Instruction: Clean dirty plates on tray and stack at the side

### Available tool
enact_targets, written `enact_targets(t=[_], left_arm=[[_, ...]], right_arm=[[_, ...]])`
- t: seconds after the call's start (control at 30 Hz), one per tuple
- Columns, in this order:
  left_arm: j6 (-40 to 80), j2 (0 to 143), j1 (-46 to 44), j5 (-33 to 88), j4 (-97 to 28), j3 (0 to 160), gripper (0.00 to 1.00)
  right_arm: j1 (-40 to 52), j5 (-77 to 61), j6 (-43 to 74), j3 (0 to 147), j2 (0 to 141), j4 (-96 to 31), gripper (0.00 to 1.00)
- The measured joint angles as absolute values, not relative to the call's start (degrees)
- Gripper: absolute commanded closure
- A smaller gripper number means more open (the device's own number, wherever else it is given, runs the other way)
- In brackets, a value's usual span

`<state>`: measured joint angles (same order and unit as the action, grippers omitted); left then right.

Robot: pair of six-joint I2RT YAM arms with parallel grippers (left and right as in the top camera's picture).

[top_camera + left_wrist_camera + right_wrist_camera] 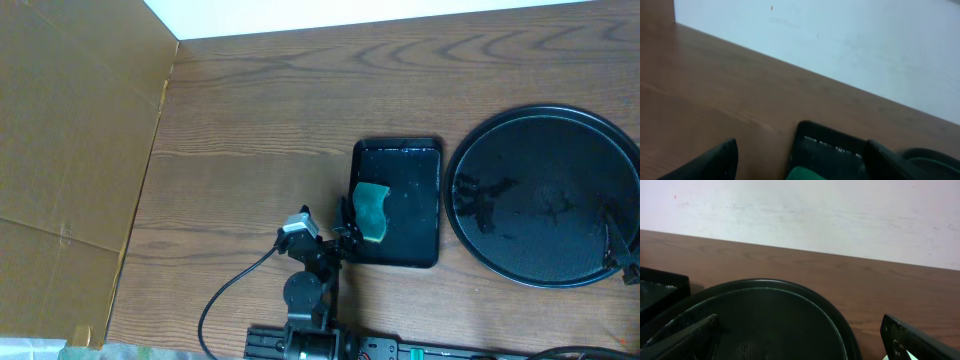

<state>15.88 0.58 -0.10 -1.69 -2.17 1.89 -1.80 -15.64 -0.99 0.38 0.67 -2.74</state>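
the round tray (545, 200) lies at the 3 o'clock side of the table (250, 130), its raised rim running almost to the picture's edge, with a few glossy marks on its floor toward 9 o'clock. the right gripper (800, 321) hangs low over the tray's 4 o'clock rim (from above only a dark sliver of it shows at the frame's border). its wrist view shows both fingers (687, 337) spread wide apart with the tray's floor, its rim and bare table between them, so it stands open and empty.

just beside the round tray, at its 9 o'clock, sits a small tray (420, 160), rectangular and black, near the table's middle. a green sponge (372, 210) lies in its 8 o'clock part. the left gripper (345, 236) reaches in from 6 o'clock to the small tray's 7 o'clock edge, right at the sponge's lower side. in its wrist view the two fingers (715, 161) are held far apart, with the sponge's green top showing low between them. the jaws stand open, not clamped on it. whether a finger touches the sponge i cannot tell.

a black cable (225, 295) loops from the left arm (305, 290) toward 7 o'clock. brown cardboard (70, 150) covers the 9 o'clock side, and a white wall (350, 15) closes off 12 o'clock.
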Motion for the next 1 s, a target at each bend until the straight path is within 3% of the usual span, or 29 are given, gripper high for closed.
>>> enact_targets(t=[1.0], left_arm=[[17.0, 0.6, -0.1, -1.7, -2.1, 1.6, 0.20]], right_arm=[[-1.8, -15.6, -0.9, 0.4, 0.7, -2.7, 0.01]])
